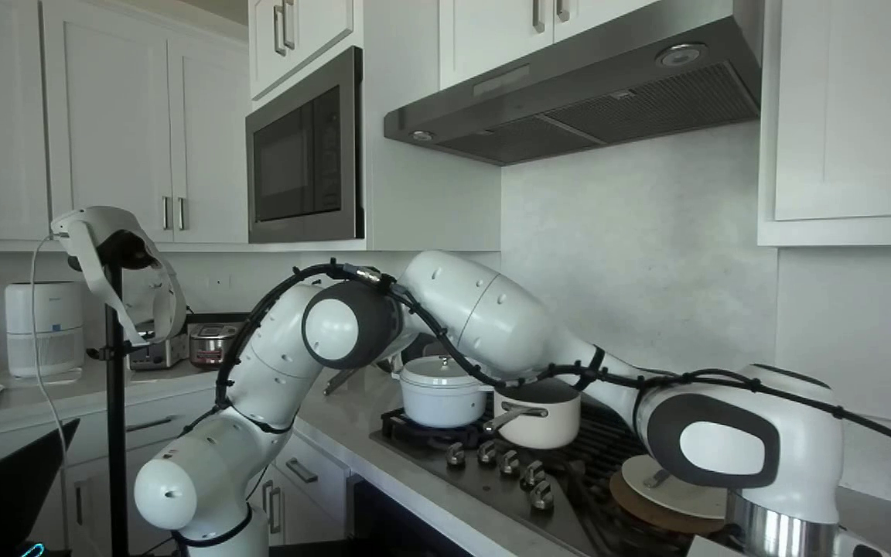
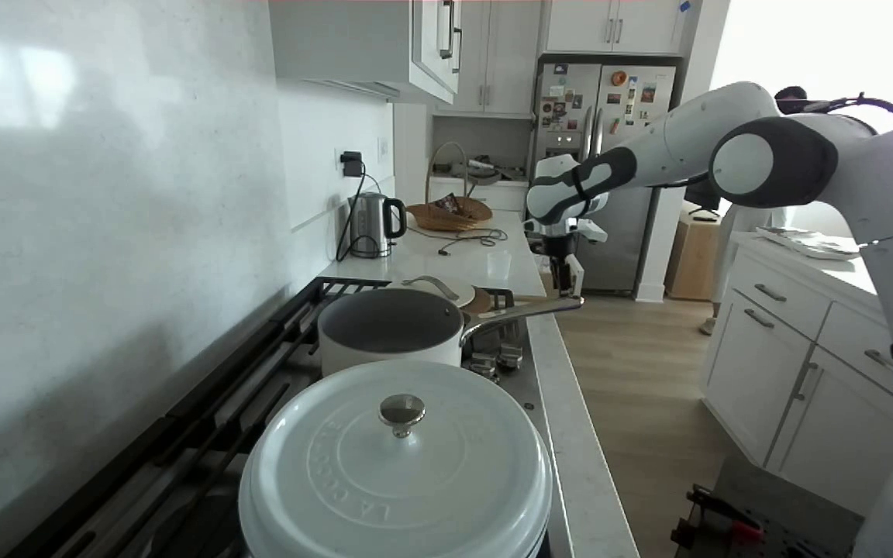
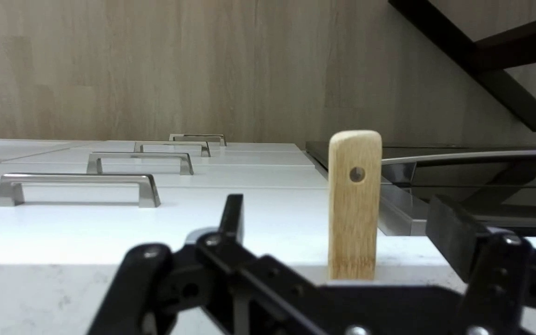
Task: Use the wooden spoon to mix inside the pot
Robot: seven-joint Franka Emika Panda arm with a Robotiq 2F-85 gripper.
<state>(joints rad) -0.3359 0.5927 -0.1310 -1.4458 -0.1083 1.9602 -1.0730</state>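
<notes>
My white arm (image 1: 484, 302) arches past the cooktop (image 1: 484, 487), my wrist (image 1: 782, 527) pointing down in front of the cooktop's near end. On the cooktop's far half stand a lidded pot (image 1: 438, 402) and, just beside it, an open saucepan (image 1: 546, 424). On its near half, a pale lid (image 1: 693, 499) overlaps a brown disc (image 1: 628, 501). A range hood (image 1: 585, 93) hangs above the cooktop.

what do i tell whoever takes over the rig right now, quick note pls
Gripper: open, not gripping anything.
Wooden spoon: likely this; only a handle shows, between the open jaws.
Pot: probably the open white saucepan on the stovetop, beside the lidded pot.
Done: can't tell whether any mixing has happened.
Left: if unmixed, grip the spoon, bring it to the saucepan, stir.
</notes>
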